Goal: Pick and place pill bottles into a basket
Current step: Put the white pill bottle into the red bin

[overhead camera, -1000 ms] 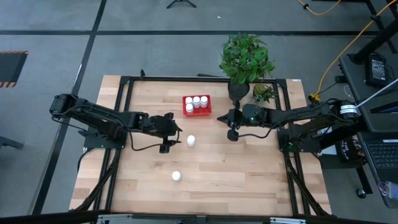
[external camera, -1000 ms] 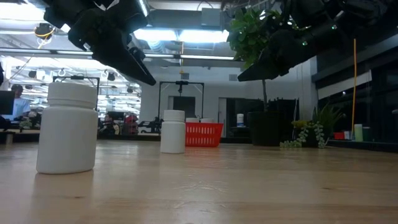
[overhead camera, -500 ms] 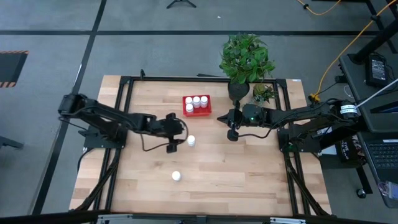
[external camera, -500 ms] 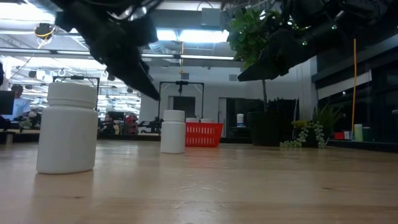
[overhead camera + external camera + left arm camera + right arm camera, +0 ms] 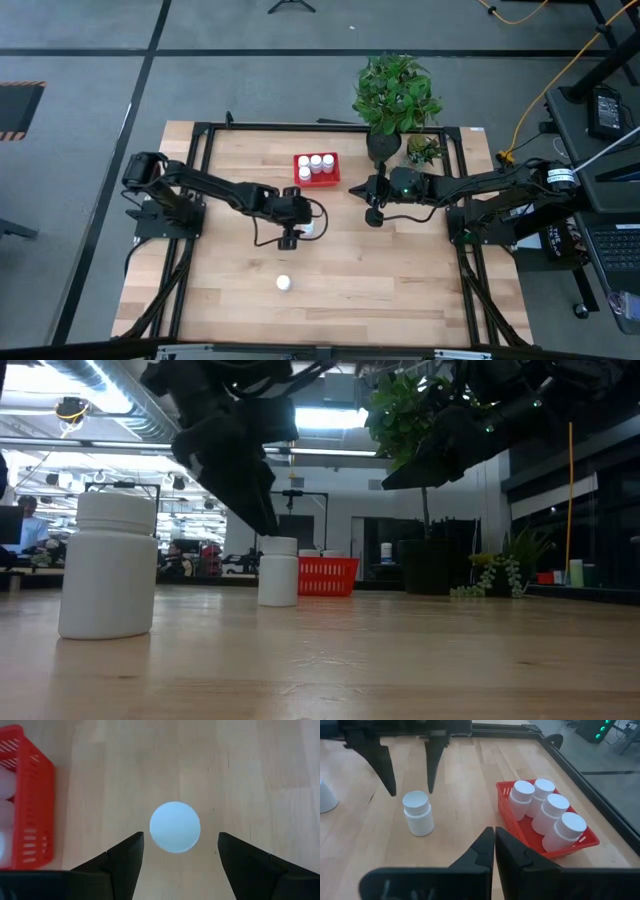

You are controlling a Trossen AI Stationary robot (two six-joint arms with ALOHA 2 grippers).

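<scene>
Nearest the front edge of the table (image 5: 210,300), one pill bottle (image 5: 284,283) stands upright and alone on bare wood, well apart from both grippers; in the low view it is the large bottle at the left (image 5: 108,564).

Farther in, near the table centre, a second pill bottle (image 5: 308,227) stands upright. The left arm reaches from its base at the left edge across the table, its forearm angled toward the centre. The left gripper (image 5: 292,230) is poised directly over this bottle, pointing down at it. In the left wrist view the fingers (image 5: 125,857) are spread wide, one to each side of the white cap (image 5: 175,827), with clear gaps on both sides and no contact. In the low view the dark gripper body (image 5: 235,465) hangs just above the bottle (image 5: 278,571).

The right arm extends from the right edge toward the centre. The right gripper (image 5: 374,212) sits right of the basket; the right wrist view shows its fingers (image 5: 480,851) pressed together, holding nothing.

Beyond the central bottle, the red basket (image 5: 331,179) rests on the table. It contains four upright pill bottles (image 5: 544,808), packed close together.

Behind the right gripper stands a potted plant (image 5: 394,95).
</scene>
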